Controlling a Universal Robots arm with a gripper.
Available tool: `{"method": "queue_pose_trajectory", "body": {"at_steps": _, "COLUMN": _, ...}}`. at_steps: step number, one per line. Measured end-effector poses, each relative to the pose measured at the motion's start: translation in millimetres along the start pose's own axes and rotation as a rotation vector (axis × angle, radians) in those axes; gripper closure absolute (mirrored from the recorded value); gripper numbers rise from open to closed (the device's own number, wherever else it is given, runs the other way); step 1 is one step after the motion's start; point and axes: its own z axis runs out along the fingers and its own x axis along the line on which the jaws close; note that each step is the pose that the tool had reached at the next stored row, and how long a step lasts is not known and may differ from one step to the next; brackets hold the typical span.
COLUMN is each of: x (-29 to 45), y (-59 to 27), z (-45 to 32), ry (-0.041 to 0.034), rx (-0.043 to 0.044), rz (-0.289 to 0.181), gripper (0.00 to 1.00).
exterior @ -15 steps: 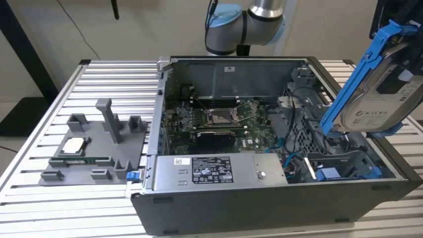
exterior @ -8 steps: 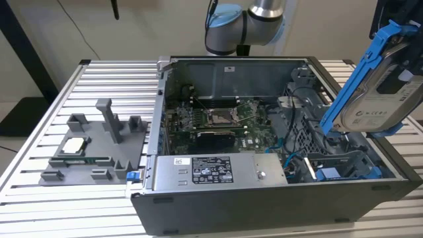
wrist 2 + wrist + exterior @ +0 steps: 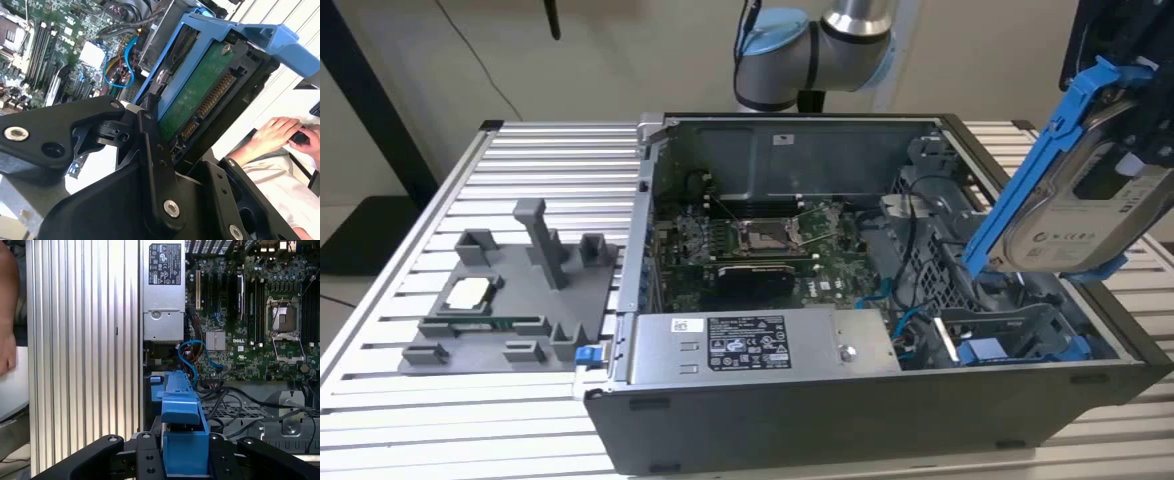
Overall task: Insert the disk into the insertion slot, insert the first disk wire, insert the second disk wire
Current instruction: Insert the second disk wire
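My gripper [image 3: 1129, 165] is shut on the disk [image 3: 1074, 225], a silver drive with a white label in a bright blue carrier. It holds the disk tilted on edge, high above the case's right end. In the second wrist view the disk's green board [image 3: 200, 95] sits between the black fingers [image 3: 150, 145]. In the first wrist view the blue carrier [image 3: 182, 430] fills the gripper [image 3: 185, 462]. The insertion slot [image 3: 1021, 330], a grey bay with blue fittings, lies below the disk with nothing in it. A loose blue wire [image 3: 191, 352] loops beside it; I cannot tell which cables are the disk wires.
The open computer case [image 3: 854, 420] lies on a ribbed aluminium table [image 3: 520, 160]. A grey power-supply box [image 3: 761, 345] sits at its near side and the motherboard [image 3: 761, 240] in the middle. A grey fixture [image 3: 507, 300] stands on the exterior view's left. A person's hand [image 3: 277, 135] rests off the table.
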Motion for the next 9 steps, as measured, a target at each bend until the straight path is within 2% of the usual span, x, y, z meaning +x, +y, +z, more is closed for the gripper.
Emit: {"method": "queue_pose_trajectory", "body": {"at_steps": 9, "x": 0.1, "y": -3.6, "z": 14.3, "ry": 0.0001, "rx": 0.0000, "rz": 0.000, "gripper": 0.67}}
